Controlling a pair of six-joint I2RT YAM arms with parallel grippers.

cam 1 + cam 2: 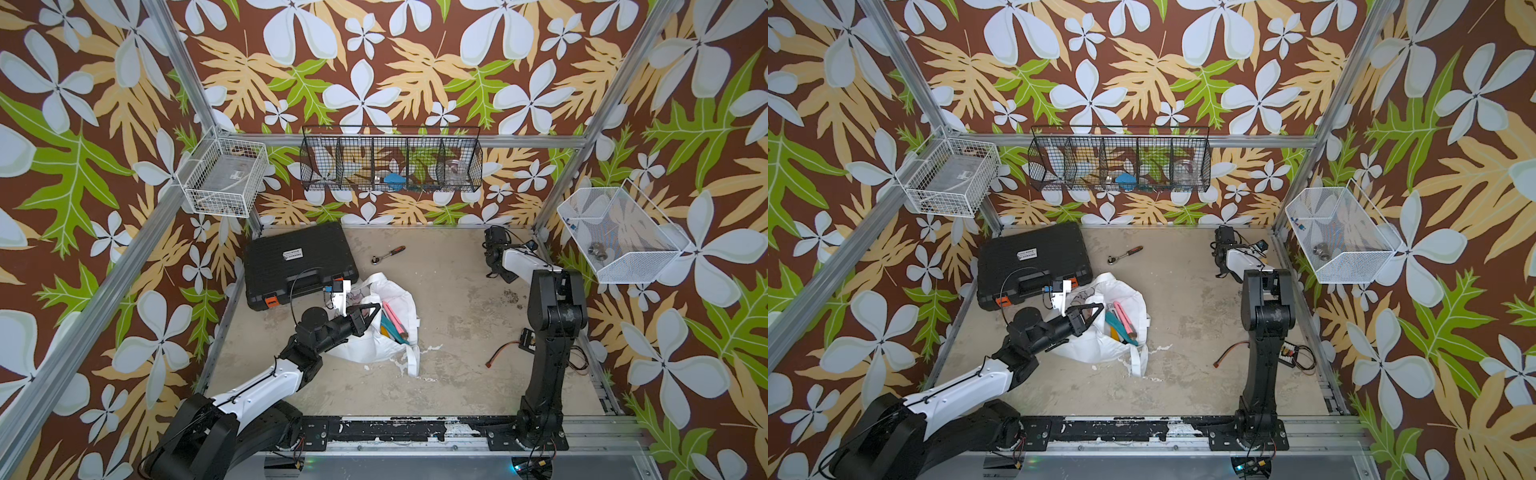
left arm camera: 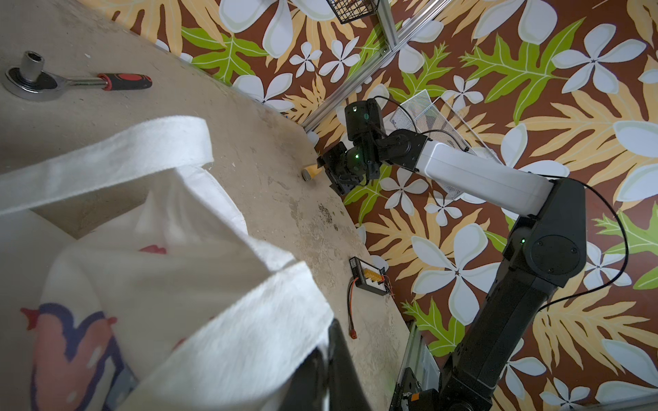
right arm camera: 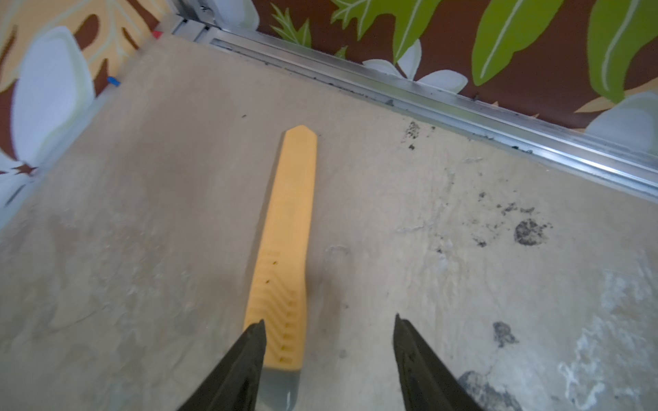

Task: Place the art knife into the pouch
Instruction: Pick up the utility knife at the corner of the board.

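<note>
The art knife (image 3: 285,249) is a yellow-handled cutter lying flat on the table near the back right corner; its end also shows in the left wrist view (image 2: 310,173). My right gripper (image 3: 329,318) stands open low over the knife's near end, one finger beside the handle and the other apart from it. The pouch (image 1: 386,345) (image 1: 1100,345), a white canvas bag, lies open mid-table with pink, teal and yellow items inside. My left gripper (image 1: 376,307) (image 2: 331,338) is shut on the pouch's rim (image 2: 249,320), holding it up.
A black tool case (image 1: 297,266) lies at the back left, touching the pouch's far side. A ratchet wrench (image 1: 388,254) (image 2: 71,80) rests behind the pouch. A small circuit board with wires (image 1: 530,336) sits by the right arm's base. Wire baskets hang on the walls.
</note>
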